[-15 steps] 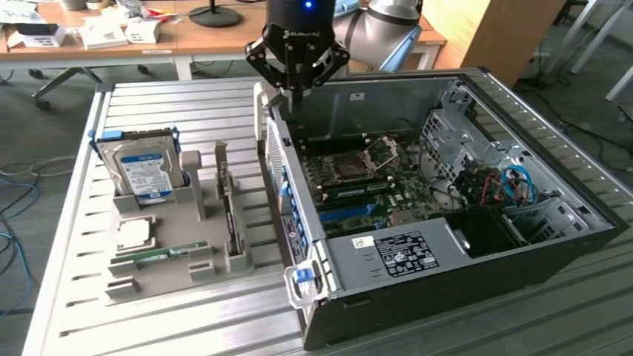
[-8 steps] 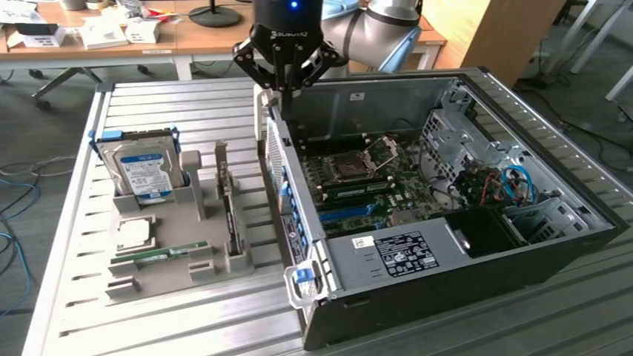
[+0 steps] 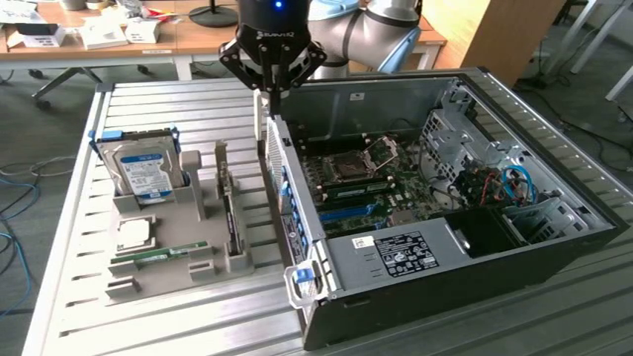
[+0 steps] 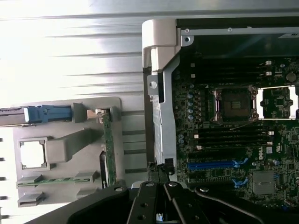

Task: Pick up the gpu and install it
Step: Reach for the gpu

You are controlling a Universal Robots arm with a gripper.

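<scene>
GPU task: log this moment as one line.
gpu: standing in grey holder, not picked | end effector: shut, above computer case edge nearest holder | install: not done

Arm (image 3: 371,30) reaching in over the far edge of the table (image 3: 148,104), wrist held vertical. Gripper (image 3: 271,89) points straight down, its fingers (image 4: 148,198) drawn fully together, tips meeting.

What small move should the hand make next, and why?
Probably shift the hand sideways, toward the exterior view's left, until it is over the gpu. The hand hovers shut above the rear edge of the computer case with nothing visibly in it, while the gpu stands on edge in the grey holder beside the case.
</scene>
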